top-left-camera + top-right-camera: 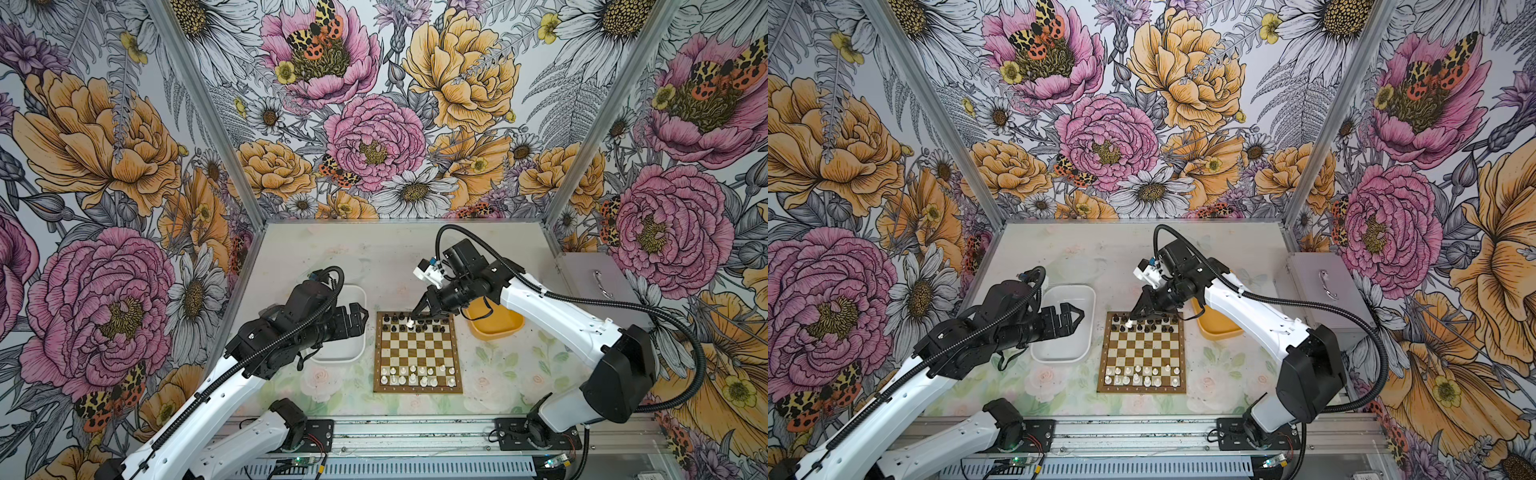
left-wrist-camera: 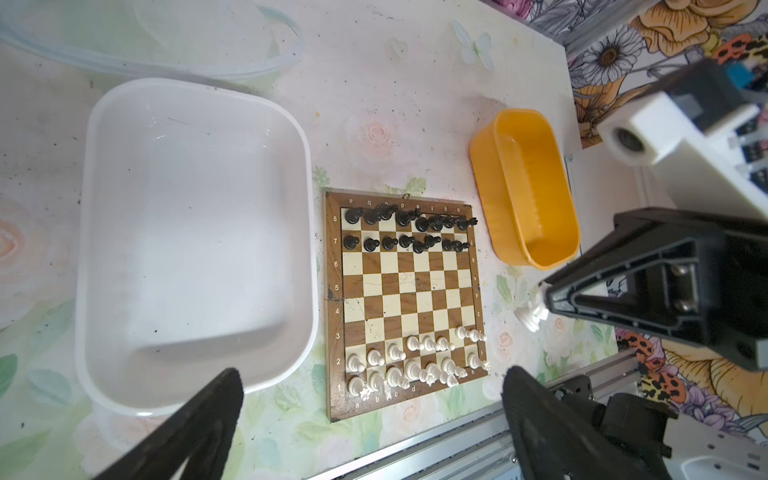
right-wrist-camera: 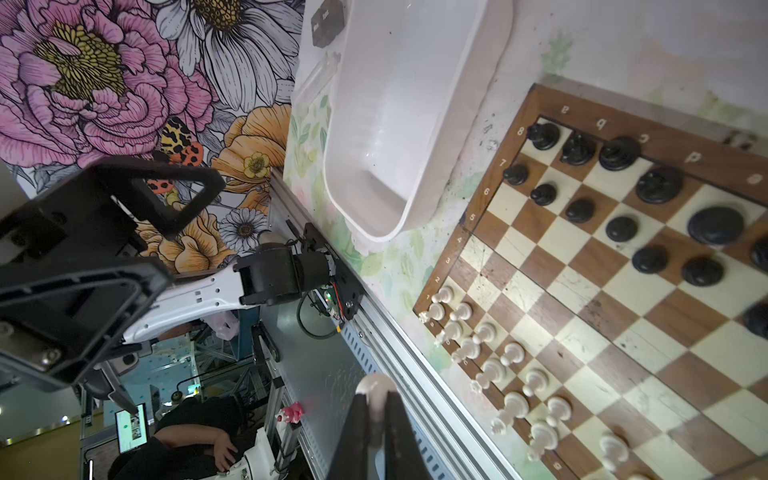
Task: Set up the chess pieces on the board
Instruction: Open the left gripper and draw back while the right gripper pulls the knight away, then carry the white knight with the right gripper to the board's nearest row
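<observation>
Above the far ranks of the small brown-and-cream chequered wooden board [image 1: 417, 390], mid-frame in a top view | right claw [image 1: 414, 318] pinches a tiny white plastic chessman [image 1: 410, 322] | left claw [image 1: 360, 318] spread, empty, over the white rounded plastic tray [image 1: 336, 358] | risk: dipping here could topple the glossy black chessmen [image 2: 387, 243] below; a slip would drop it short of the white rows [image 2: 375, 356].

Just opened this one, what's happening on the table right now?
The right gripper is shut on a white piece, held above the far, black end of the board. The left gripper hangs open over the white tray. Black pieces fill the two far rows; white pieces stand along the near rows.
</observation>
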Controlling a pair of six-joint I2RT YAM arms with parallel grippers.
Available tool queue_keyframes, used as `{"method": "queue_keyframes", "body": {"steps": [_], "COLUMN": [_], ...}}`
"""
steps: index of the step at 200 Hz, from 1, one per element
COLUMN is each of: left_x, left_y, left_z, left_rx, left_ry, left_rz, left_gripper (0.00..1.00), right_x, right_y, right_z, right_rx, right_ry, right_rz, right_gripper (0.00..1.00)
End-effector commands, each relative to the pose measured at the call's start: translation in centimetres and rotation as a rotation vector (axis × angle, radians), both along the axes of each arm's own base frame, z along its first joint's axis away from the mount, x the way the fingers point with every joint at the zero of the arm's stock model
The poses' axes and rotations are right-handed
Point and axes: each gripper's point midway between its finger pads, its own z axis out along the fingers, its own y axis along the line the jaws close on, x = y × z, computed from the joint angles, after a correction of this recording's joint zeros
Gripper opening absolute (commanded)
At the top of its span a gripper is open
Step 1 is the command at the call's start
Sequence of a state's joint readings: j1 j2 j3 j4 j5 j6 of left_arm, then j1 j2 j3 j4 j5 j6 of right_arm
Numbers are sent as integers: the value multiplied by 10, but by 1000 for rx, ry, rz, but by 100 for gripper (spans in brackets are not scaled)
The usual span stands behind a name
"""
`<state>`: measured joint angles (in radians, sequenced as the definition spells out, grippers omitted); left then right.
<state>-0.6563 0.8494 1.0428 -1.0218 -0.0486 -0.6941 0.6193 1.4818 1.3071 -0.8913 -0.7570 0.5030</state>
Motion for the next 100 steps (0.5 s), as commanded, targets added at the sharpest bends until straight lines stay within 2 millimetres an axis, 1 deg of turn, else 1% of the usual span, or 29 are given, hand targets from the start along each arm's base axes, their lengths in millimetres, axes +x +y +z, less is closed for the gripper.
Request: {"method": "queue_keyframes", "body": {"steps": [1, 16, 33, 37, 59, 85, 100], "left_x": [4, 2, -1, 2, 1, 2, 3], "left_y": [5, 3, -4, -1, -12, -23, -31], "left_z": [-1, -5, -5, -5, -4, -2, 0], "left_rx": [-25, -20, -13, 2, 29, 65, 80], "left_ry": [20, 22, 13, -1, -18, -36, -48], "left_rz": [103, 125, 120, 138, 126, 114, 100], "left_gripper": [99, 99, 99, 99, 99, 99, 99], "right_x": [-18, -30, -41, -44, -55, -68, -73], "right_y": [-21, -31, -43, -45, -58, -73, -82], "right_z": [-9, -14, -19, -20, -26, -38, -44], "right_rx": [-109, -156, -215, -224, -286, -355, -390], "right_ry": [-54, -69, -98, -104, -128, -138, -145], "right_rz": [-5, -9, -18, -18, -29, -34, -44], "right_gripper": [0, 0, 0, 0, 0, 0, 0]}}
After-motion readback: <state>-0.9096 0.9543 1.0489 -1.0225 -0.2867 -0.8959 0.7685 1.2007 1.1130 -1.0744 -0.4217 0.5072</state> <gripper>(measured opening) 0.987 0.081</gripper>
